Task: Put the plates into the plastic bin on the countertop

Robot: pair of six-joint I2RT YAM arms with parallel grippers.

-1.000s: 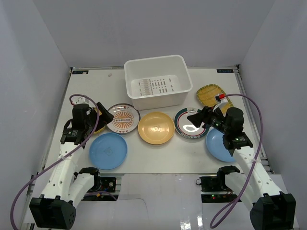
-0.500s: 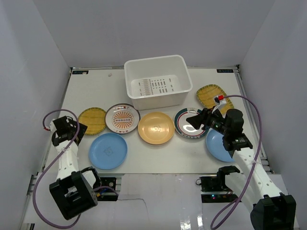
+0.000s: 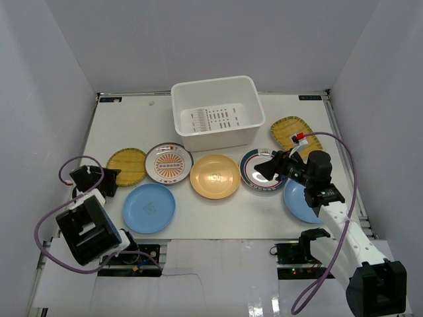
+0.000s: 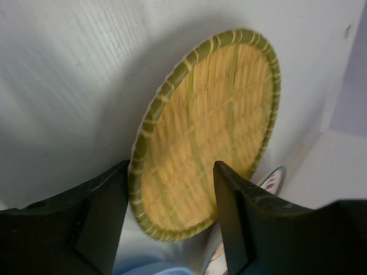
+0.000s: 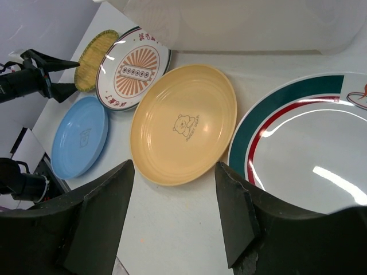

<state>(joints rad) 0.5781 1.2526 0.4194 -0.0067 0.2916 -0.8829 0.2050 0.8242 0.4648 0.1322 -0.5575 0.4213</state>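
Right tool, open and empty, hovers over the green-rimmed plate's left edge, beside the yellow plate. Left tool, open, faces the woven plate. The bin sits far-centre. Best hook one finger under a rim, then pinch.

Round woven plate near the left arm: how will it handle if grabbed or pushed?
The woven plate looks thin, so probably light and slightly flexible. Its ribbed, raised rim should grip better than the glossy yellow plate. Lying flat on the countertop, a push likely slides it.
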